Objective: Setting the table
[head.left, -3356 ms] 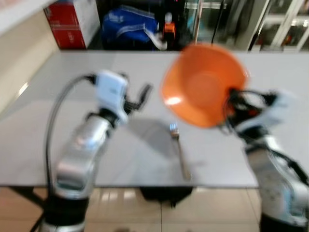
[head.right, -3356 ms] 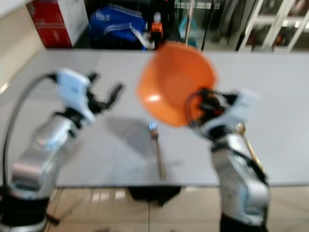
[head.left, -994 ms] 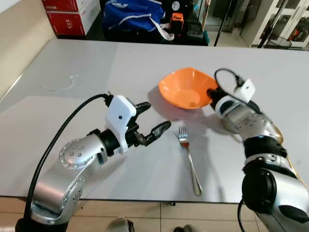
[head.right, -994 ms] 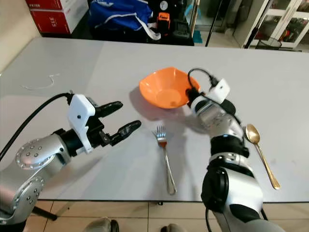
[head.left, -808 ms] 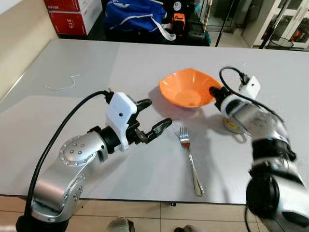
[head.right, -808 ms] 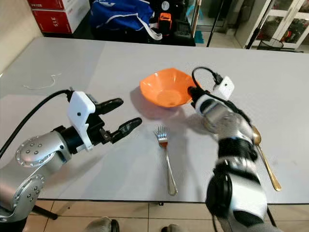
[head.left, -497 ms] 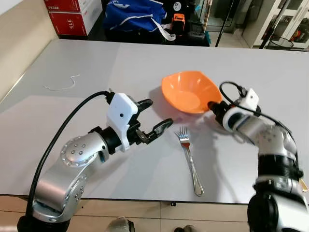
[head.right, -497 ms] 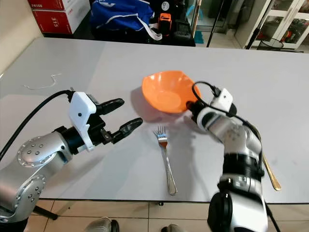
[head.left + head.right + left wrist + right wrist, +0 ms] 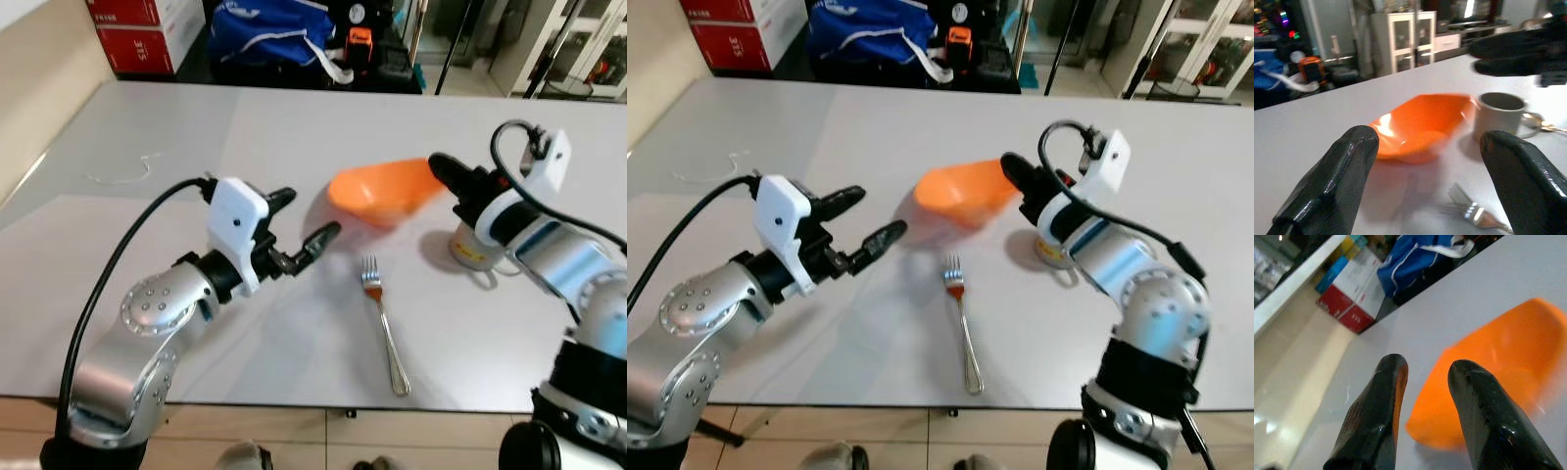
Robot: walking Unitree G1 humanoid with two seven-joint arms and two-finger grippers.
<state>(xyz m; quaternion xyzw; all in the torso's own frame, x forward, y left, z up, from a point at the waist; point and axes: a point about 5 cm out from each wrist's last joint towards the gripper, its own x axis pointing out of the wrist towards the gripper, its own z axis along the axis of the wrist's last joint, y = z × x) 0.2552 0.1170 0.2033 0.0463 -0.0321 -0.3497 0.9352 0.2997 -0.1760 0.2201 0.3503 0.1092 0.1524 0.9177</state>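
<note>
I had my right gripper [image 9: 441, 174] out over the grey table [image 9: 176, 127], its two black fingers [image 9: 1376, 421] parted w/ nothing clamped between them. The orange bowl [image 9: 382, 192] sat just ahead of those fingertips, tilted up on one edge and motion-blurred, so I judged it wasn't settled. Whether a fingertip was touching its rim, I couldn't tell.

My left gripper [image 9: 299, 225] hovered on the far side of the bowl from my right one, fingers spread wide, holding nothing, aimed at the bowl w/ a clear gap between.

A pale mug [image 9: 473, 247] stood just below my right forearm, very near the bowl's edge. A fork [image 9: 385, 323] lay nearer my body than the bowl, tines toward it. A spoon [image 9: 1547, 128] rested just beyond the mug.

Risks as I read them: the tipped bowl could rock or skid, since nothing gripped it, and land on the fork tines or knock the mug. My right forearm hung close over the mug, so dropping or swinging it could tip that over.
</note>
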